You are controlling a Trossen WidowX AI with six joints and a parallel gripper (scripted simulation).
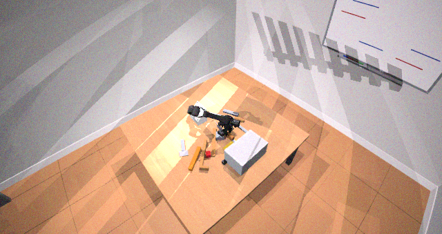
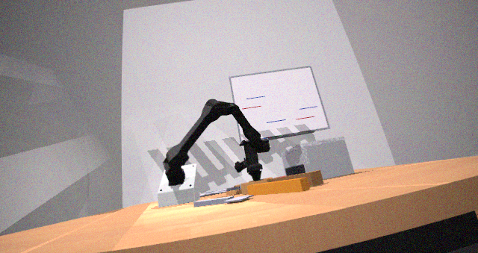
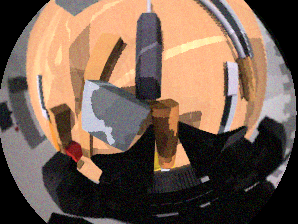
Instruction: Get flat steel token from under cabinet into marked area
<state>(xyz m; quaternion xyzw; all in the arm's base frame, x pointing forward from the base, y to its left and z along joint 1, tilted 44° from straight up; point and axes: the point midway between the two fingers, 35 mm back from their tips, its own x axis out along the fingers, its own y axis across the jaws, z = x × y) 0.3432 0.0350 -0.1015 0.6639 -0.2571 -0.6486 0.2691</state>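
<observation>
Grip on a tool, not yet any reach under the cabinet. Nearest, dark fingers closed partway and stopped on a brown wooden stick (image 3: 165, 132), held upright between them and pointing down toward the table (image 1: 193, 192). Just past the stick, to its left in the wrist view, a small grey block (image 3: 113, 119) with a small red block (image 3: 73, 151) off to one side. Beyond, lying on the table, a dark grey rod (image 3: 149, 56). Farther out, an orange bar (image 1: 194, 159) well apart from the fingers, and a whiteboard (image 2: 278, 100) on the back wall.

No sign of the token in any view; probably under the cabinet, though unconfirmed. Marked area too faint to pick out.

Judged as the fetch-the-tool step, early in the task. Next move likely calls for lowering the stick near flat, lining it up with the cabinet's bottom gap, then sweeping the token forward. Risk: stick slipping or tilting in the grip on contact.
</observation>
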